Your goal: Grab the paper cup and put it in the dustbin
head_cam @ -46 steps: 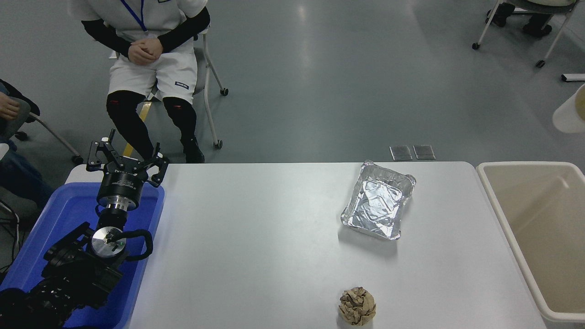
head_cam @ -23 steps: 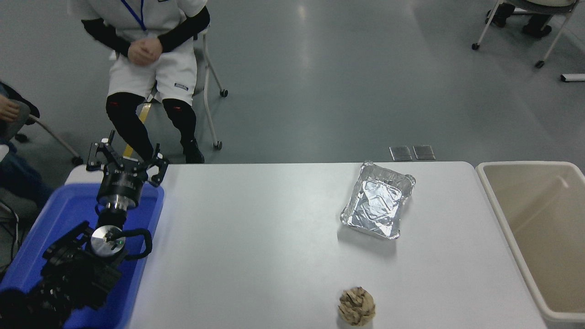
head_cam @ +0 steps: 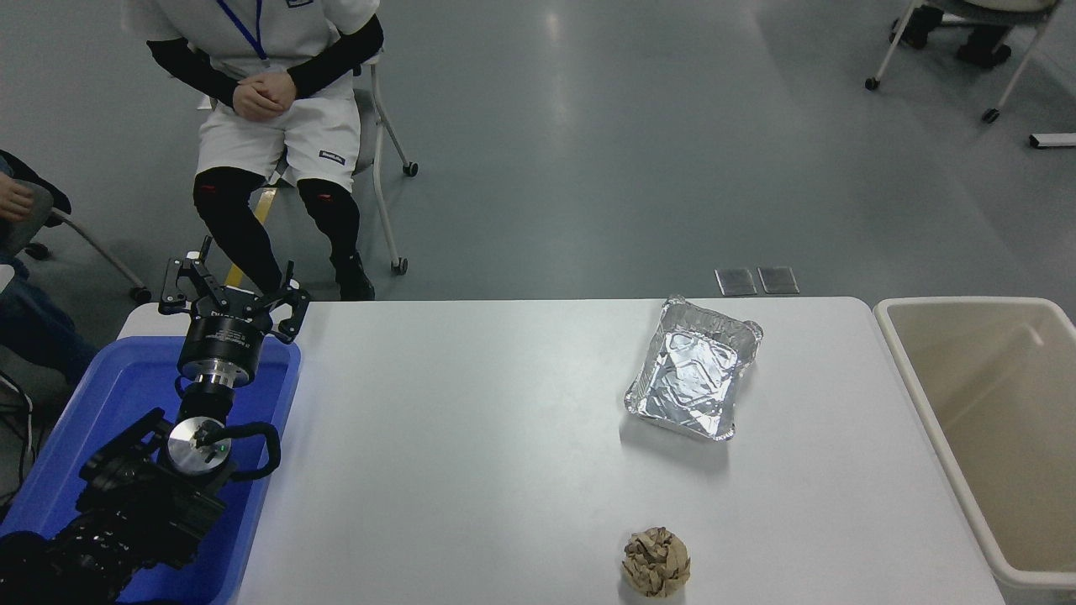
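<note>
Head view of a white table (head_cam: 471, 470). The dustbin (head_cam: 925, 412), a large rectangular beige plastic bin with a thick rounded rim and a pale, smooth interior, stands against the table's right end, its far right side cut off by the picture's edge. The paper cup cannot be seen in this view; whether it lies inside the bin cannot be told. The left gripper (head_cam: 229, 290) is parked at the lower left above a blue plastic tray (head_cam: 118, 395), its black fingers spread apart and holding nothing. The right arm is out of view. A silver foil tray (head_cam: 693, 382) lies right of centre; a crumpled brown paper ball (head_cam: 656, 562) sits near the front edge. A seated person (head_cam: 269, 84) faces the table from the far side, hands clasped.
</note>
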Robot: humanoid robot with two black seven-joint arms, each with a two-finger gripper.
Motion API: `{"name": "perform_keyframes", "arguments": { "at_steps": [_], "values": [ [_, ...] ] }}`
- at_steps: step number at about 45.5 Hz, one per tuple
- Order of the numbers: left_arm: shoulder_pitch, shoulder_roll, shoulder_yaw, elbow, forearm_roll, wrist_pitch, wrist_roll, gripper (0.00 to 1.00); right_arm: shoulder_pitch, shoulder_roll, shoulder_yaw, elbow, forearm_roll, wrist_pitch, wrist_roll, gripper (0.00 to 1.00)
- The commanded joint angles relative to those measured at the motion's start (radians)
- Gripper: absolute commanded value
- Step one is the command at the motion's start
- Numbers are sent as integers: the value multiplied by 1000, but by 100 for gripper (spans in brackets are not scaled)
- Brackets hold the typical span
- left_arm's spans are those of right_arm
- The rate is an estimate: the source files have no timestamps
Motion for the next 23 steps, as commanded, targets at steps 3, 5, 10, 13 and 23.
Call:
{"name": "perform_keyframes", "arguments": {
  "at_steps": [3,5,10,13,23],
  "values": [
    [0,0,0,0,0,0,0,99,-451,191,304,-206,156,-260,1,0],
    [0,-1,0,0,-1,0,0,99,-522,240,376,-275,157,-260,1,0],
    [0,0,0,0,0,0,0,99,-665,340,529,-450,156,-260,1,0],
    [0,-1,0,0,0,0,0,99,-711,406,580,-539,154,-260,3,0],
    [0,-1,0,0,0,0,0,99,-777,561,596,-706,156,-272,3,0]
  ]
}}
